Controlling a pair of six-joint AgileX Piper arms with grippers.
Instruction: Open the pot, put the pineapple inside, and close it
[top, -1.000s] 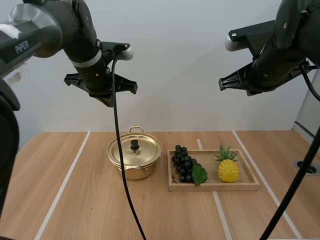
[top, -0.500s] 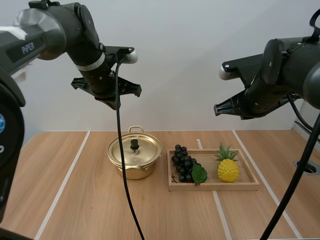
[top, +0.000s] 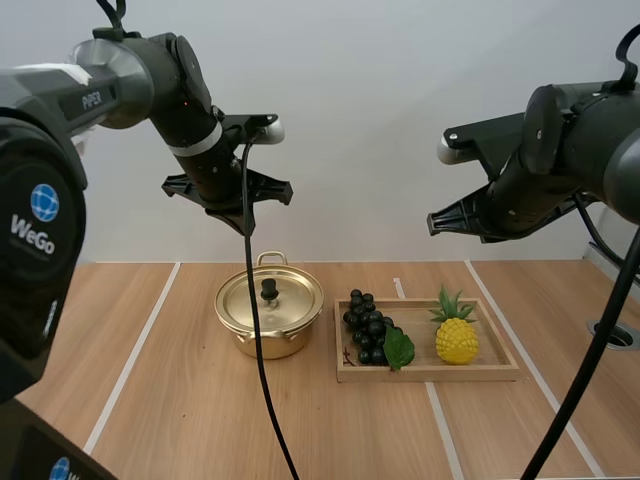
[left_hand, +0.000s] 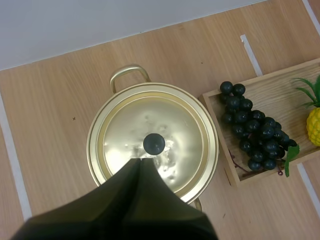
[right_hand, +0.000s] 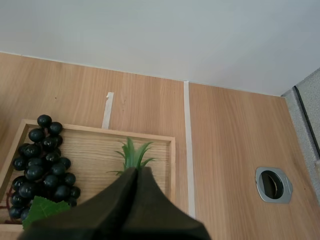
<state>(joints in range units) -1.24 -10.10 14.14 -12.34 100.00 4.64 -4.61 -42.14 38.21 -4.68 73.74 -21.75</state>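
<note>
High view shows the gold pot (top: 285, 345) on the wooden worktop (top: 140, 400), its lid (top: 295, 300) on, with a wooden tray (top: 430, 374) just beside it to the right. Inside the tray lie a bunch of dark grapes (top: 367, 328) at the pot's end and the yellow pineapple (top: 456, 341) upright at the other end, apart from the grapes. Left gripper (left_hand: 140, 164) hangs above the lid's black knob (left_hand: 153, 143), fingers together as one dark wedge, holding nothing. Right gripper (right_hand: 136, 172), likewise closed and empty, hangs over the pineapple's green crown (right_hand: 132, 152).
</note>
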